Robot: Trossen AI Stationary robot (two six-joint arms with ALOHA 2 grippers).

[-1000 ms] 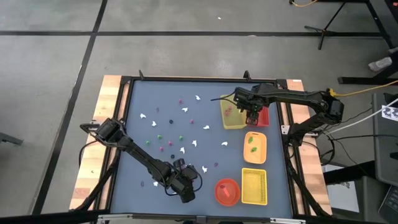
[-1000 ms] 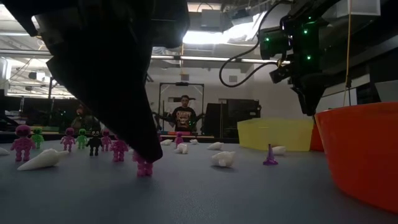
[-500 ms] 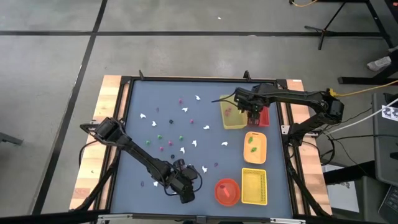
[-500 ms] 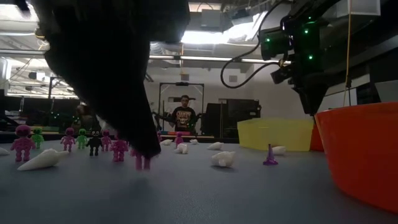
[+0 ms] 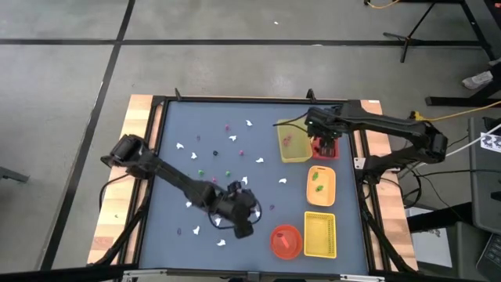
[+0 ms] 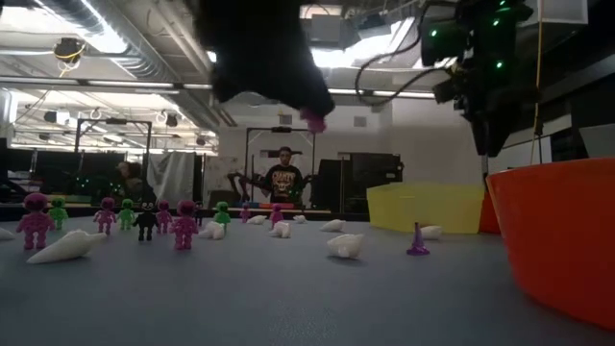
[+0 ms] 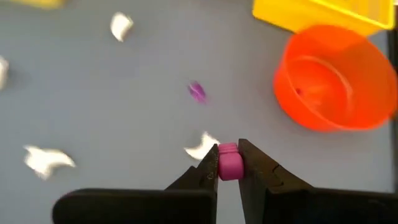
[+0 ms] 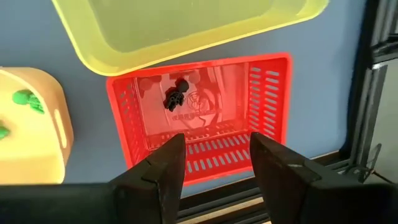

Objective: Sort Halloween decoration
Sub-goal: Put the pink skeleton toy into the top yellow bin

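now your left pincer [image 7: 228,163] pinches a pink figure [image 7: 229,164], lifted above the near worktop [image 5: 180,168]; next, carry it to its tray. your right pincer [image 8: 212,160] hangs spread over the red tray [image 8: 273,112].

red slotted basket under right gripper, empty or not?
Not empty: one small black figure lies inside the red slotted basket.

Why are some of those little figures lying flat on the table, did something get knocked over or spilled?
Nothing looks spilled. The white ghost pieces lie on their sides among upright pink figures, loose and unsorted. The left gripper holds a pink figure above the table. One black figure lies in the red tray.
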